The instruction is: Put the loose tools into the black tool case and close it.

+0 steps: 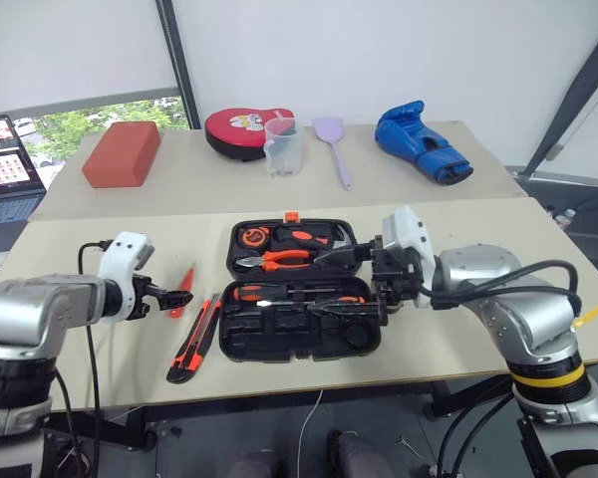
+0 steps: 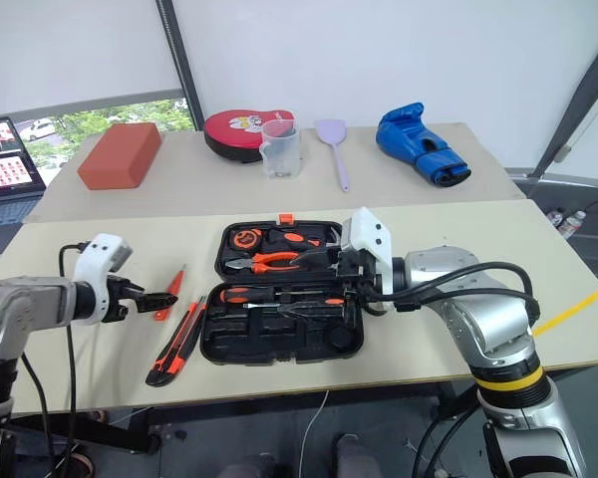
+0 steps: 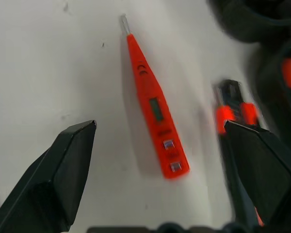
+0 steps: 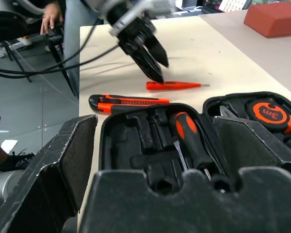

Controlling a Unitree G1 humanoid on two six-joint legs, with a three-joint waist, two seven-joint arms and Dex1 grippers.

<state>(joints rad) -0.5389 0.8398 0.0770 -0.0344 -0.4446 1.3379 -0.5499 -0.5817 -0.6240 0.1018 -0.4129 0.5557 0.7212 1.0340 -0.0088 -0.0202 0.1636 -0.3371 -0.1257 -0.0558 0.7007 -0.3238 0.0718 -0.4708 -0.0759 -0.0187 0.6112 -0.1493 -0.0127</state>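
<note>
The black tool case lies open in the middle of the near table. Orange-handled pliers and a tape measure sit in its far half. Two black-and-orange screwdrivers lie in its near half. Left of the case, a slim orange tester screwdriver and a black-and-orange utility knife lie on the table. My left gripper is open and pointing down, just over the tester. My right gripper is open and empty, pointing left over the right side of the case.
On the far table stand a red block, a red round pad, a clear measuring cup, a purple spatula and a blue boxing glove. A laptop sits far left. A person's hand shows beyond the table.
</note>
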